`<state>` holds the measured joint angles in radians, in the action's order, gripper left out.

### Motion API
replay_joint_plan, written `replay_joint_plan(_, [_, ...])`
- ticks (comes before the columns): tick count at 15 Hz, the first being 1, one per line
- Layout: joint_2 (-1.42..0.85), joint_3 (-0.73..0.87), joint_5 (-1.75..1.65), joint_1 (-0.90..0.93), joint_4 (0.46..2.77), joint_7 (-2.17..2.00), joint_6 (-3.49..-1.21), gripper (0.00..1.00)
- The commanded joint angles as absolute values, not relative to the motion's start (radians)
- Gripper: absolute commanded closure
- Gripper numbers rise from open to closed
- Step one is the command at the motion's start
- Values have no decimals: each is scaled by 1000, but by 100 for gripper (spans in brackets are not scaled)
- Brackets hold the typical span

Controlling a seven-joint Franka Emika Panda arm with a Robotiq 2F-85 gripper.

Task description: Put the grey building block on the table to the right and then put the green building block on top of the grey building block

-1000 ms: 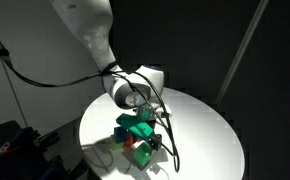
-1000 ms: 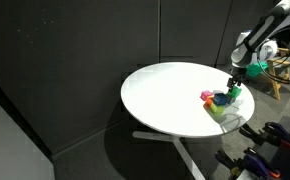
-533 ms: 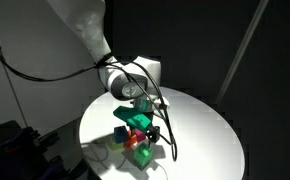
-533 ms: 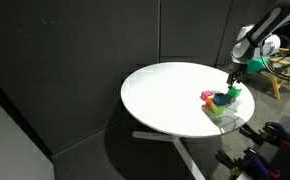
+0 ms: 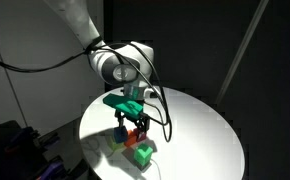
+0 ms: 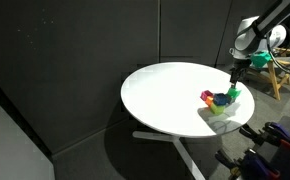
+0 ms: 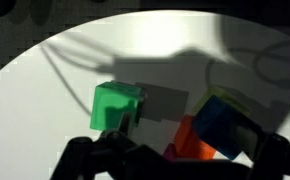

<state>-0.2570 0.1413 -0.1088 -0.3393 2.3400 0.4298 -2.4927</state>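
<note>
A large round white tabletop point(image 5: 207, 130) point(image 6: 165, 90) point(image 7: 45, 95) carries a small cluster of building blocks close to its edge in both exterior views. In the wrist view a small bright green cube point(image 7: 115, 107) lies on it, with its grey shadow point(image 7: 165, 101) just beside it, then a red block point(image 7: 188, 140) and a dark blue cube point(image 7: 223, 125). A pale yellow-green block point(image 6: 217, 110) lies nearest the rim.

An exterior view sits close and looks slightly down on the table point(image 5: 210, 135), with the arm point(image 5: 80, 20) entering from 11 o'clock. An exterior view stands far back, with the block cluster point(image 6: 221, 100) at 3 o'clock. The wrist view looks down from near at the same cluster.
</note>
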Motion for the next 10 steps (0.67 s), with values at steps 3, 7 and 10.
replay_joint_plan(3, [-123,151,-152,-268,2444,428,-2452,0])
replay_joint_plan(7, [-64,149,-156,-217,2491,346,-2449,0])
replay_joint_plan(10, [-19,148,-146,-188,2519,239,-2457,0])
